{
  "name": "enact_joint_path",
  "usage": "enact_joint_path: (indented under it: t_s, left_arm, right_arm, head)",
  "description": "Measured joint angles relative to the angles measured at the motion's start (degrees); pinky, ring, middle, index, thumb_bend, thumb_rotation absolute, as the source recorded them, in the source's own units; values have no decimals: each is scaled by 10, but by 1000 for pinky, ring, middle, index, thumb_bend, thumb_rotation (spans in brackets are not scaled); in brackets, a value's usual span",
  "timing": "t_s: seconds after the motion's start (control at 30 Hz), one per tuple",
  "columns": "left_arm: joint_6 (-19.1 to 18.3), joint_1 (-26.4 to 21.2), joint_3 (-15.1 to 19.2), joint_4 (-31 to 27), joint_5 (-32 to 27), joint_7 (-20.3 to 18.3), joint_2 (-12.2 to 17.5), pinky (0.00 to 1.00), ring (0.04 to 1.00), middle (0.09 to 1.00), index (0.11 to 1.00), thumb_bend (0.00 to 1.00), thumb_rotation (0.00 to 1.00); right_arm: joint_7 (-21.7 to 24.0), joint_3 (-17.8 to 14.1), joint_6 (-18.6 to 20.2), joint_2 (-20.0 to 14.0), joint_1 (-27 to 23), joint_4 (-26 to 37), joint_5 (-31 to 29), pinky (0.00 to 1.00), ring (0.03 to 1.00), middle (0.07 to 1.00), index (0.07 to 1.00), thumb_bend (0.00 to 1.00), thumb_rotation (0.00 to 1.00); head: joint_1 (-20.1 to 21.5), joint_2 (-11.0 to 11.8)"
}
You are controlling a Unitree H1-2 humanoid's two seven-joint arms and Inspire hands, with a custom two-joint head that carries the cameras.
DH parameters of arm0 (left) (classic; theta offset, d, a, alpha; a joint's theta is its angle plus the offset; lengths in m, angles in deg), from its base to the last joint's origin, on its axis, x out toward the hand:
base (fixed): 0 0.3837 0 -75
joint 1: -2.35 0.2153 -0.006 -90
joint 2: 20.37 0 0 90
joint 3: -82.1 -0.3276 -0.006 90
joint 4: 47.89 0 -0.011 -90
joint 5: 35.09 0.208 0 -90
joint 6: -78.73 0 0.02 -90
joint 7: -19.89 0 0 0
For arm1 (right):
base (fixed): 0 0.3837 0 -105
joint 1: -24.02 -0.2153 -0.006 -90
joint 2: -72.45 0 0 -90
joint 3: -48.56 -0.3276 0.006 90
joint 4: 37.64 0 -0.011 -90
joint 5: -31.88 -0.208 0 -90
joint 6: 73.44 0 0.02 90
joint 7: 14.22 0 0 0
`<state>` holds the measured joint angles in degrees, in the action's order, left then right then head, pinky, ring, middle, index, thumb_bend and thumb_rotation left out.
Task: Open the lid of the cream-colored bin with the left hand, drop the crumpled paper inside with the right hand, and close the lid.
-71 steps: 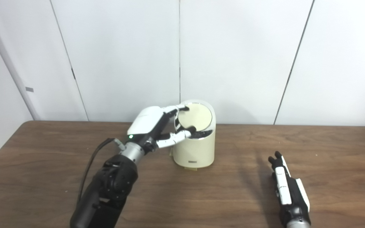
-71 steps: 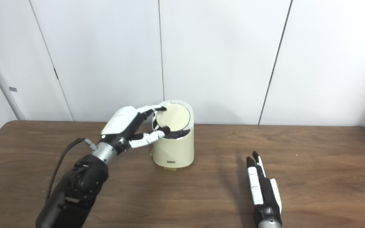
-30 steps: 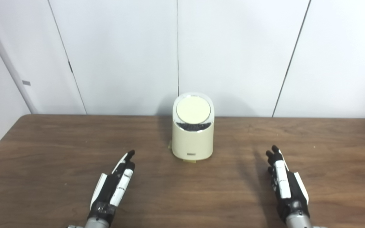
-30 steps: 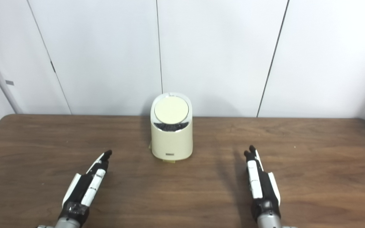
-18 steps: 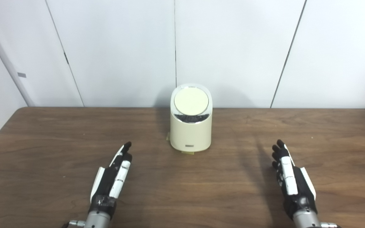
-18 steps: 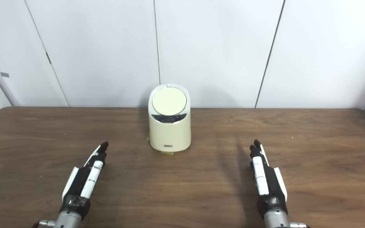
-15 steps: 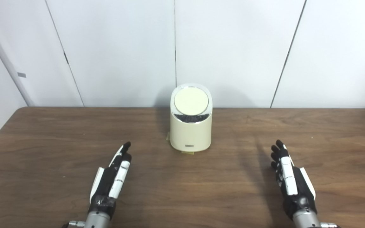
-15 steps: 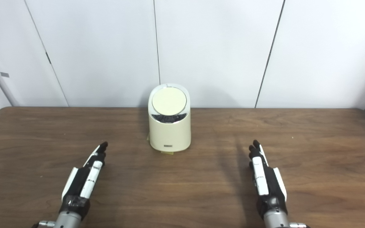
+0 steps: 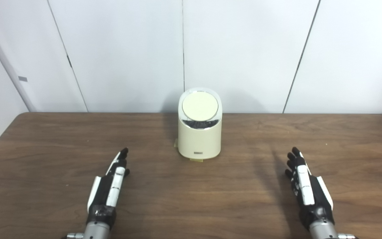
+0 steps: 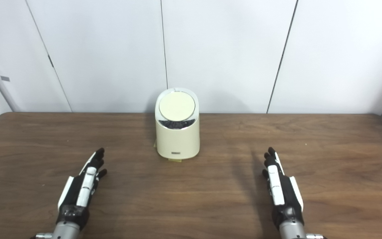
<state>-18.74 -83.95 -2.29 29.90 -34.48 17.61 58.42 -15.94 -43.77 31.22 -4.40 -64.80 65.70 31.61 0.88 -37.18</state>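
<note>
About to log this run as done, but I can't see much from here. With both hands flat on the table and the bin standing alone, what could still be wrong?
The lid sits flush, so it looks fully shut. No paper is visible anywhere, so the drop cannot be confirmed. Both the left hand and right hand are open and well short of the bin.

Both arms are cut off at the bottom edge. The closed lid [image 9: 200,107] hides the bin's [image 9: 200,142] inside. Its small front label [image 9: 198,153] is unreadable.
</note>
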Motion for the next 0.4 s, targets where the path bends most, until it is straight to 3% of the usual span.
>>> enact_joint_path:
  t_s: [0.4]
  left_arm:
    - [0, -6, 3, 7, -6, 1, 3, 993, 987, 976, 999, 485, 909]
  right_arm:
    - [-2, -7, -19, 0, -9, -20, -3, 1000, 980, 979, 983, 606, 1000]
  head:
    - [6, 10]
